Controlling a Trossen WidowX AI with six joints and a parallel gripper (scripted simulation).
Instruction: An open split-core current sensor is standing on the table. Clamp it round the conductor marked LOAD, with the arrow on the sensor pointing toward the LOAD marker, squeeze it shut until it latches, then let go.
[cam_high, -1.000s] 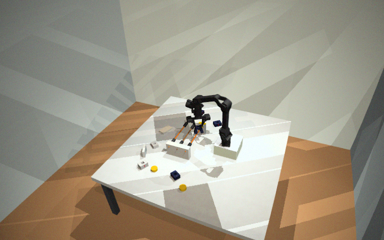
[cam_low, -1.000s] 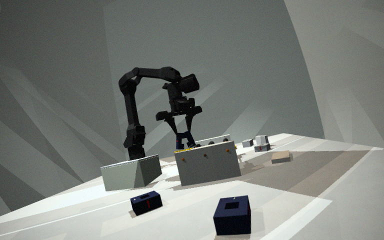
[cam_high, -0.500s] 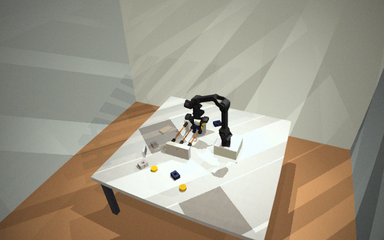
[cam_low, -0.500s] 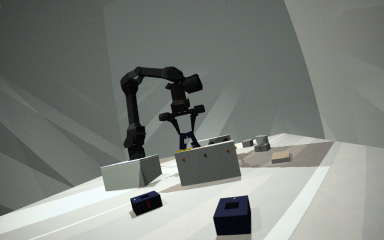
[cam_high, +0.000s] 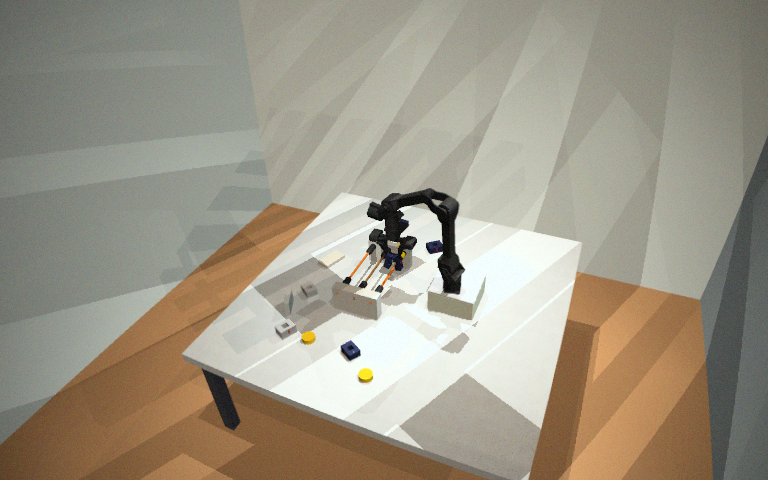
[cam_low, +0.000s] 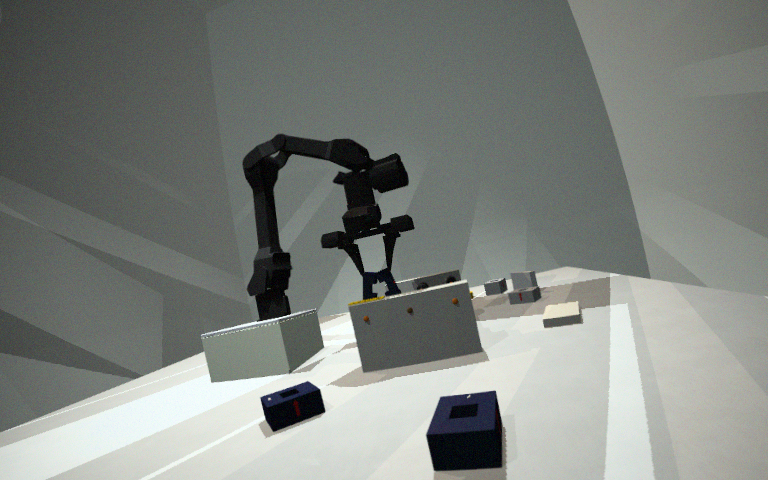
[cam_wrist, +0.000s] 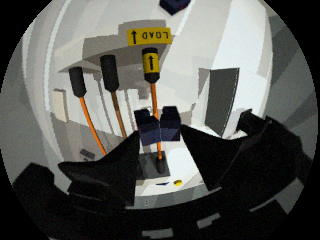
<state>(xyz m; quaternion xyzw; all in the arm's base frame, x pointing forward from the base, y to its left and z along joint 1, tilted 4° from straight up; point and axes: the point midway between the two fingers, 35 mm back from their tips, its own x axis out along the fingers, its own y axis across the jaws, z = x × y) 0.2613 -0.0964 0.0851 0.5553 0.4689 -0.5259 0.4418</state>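
Observation:
My gripper (cam_high: 393, 255) (cam_low: 376, 273) (cam_wrist: 159, 130) points down, shut on the dark blue split-core sensor (cam_high: 390, 260) (cam_low: 370, 281) (cam_wrist: 171, 125). The sensor's two halves stand apart at the bottom, spread like an upside-down V. It is over the orange LOAD conductor (cam_high: 387, 278) (cam_wrist: 154, 95), which shows above and below the sensor in the wrist view. Whether the conductor lies between the halves is hidden. The yellow LOAD marker (cam_wrist: 149, 36) (cam_low: 367, 301) is on the end block, its arrow pointing up in the wrist view. The sensor's own arrow is not readable.
End blocks (cam_high: 356, 298) (cam_low: 416, 333) hold the conductors; another orange one (cam_high: 357, 266) (cam_wrist: 89, 119) and a brown one (cam_wrist: 118, 110) run beside LOAD. Blue closed sensors (cam_high: 350, 350) (cam_low: 464, 444), grey sensors (cam_high: 286, 328), yellow discs (cam_high: 365, 375) and a cream block (cam_high: 331, 259) (cam_low: 560, 315) stand around.

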